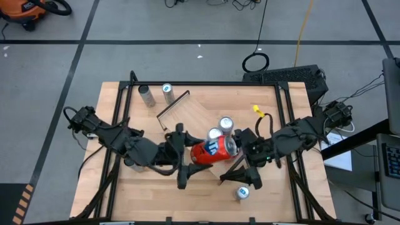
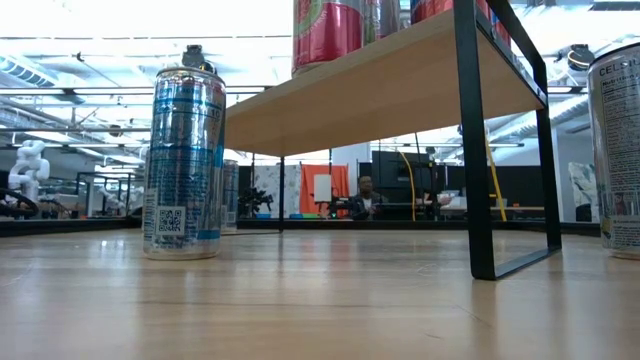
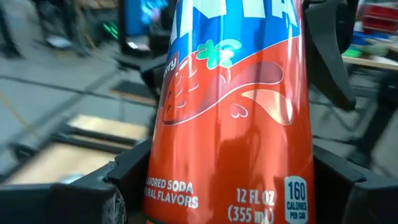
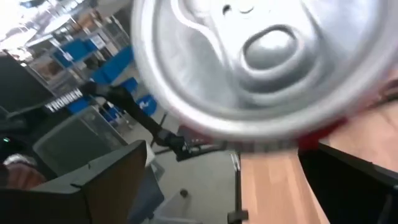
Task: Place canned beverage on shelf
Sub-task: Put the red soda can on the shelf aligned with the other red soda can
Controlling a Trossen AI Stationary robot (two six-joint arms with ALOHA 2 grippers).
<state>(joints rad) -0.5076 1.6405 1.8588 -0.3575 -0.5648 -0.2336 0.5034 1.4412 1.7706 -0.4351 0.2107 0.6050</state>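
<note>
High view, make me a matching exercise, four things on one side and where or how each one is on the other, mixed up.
Things:
1. red can
2. pair of silver-topped cans
3. lone can
4. right gripper

Places or states:
A. upright on the tabletop, off the shelf, beside the right arm
B. fingers open, facing the red can's top
C. upright on the shelf
D. on its side, held between the fingers of the left gripper

Pairs: 1-D, 2-C, 3-A, 4-B
</note>
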